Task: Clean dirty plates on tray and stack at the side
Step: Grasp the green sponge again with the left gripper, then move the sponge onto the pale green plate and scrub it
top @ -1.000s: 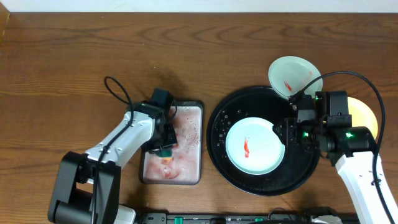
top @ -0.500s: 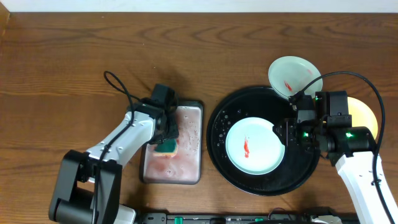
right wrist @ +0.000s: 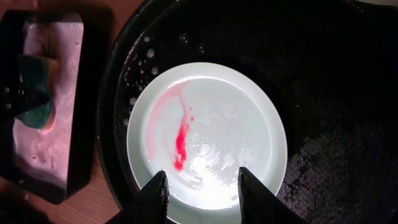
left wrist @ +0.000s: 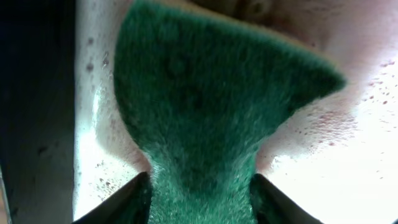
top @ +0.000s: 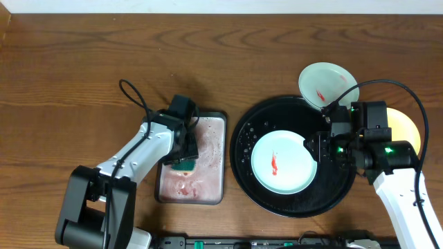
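Green sponge (left wrist: 211,106) clamped in my left gripper (left wrist: 199,183); right gripper (right wrist: 202,186) gapes. Next I stay with it over the grey rectangular tray.

Wooden table (top: 62,76) with grey rectangular tray (top: 208,200), round black tray (top: 242,149), two mint plates (top: 327,83) and a yellow plate (top: 405,124)

Dark wooden worktop (top: 62,76), pretty plain. Small grey rectangular tray (top: 213,166) holds pinkish sudsy water, green sponge (top: 184,164) at its left side.
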